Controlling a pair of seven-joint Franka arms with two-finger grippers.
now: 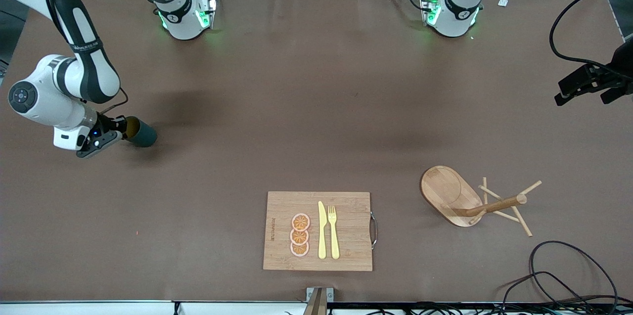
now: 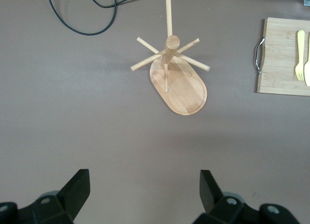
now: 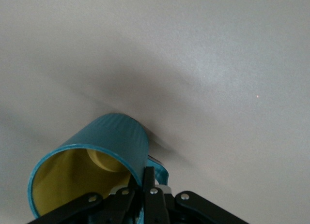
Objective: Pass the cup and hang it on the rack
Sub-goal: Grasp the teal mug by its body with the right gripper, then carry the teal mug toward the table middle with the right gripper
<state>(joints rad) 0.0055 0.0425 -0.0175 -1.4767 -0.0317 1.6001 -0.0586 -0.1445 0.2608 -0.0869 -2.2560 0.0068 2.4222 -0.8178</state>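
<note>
Right wrist view: ribbed cylindrical cup (image 3: 104, 151) (glossy yellow inside) pinched by fingers (image 3: 147, 185).

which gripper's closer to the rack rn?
Left. The left gripper, open, hangs over bare table toward the rack's end, with the rack in its wrist view. The right gripper is at the right arm's end of the table, shut on the cup.

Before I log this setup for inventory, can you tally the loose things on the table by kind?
Cups: 1, the cup, held by the right gripper
Racks: 1, the rack
Cutting boards: 1, the cutting board
Knives: 1, the knife
Forks: 1, the fork
Orange slices: 3, the orange slices
Total: 8
</note>
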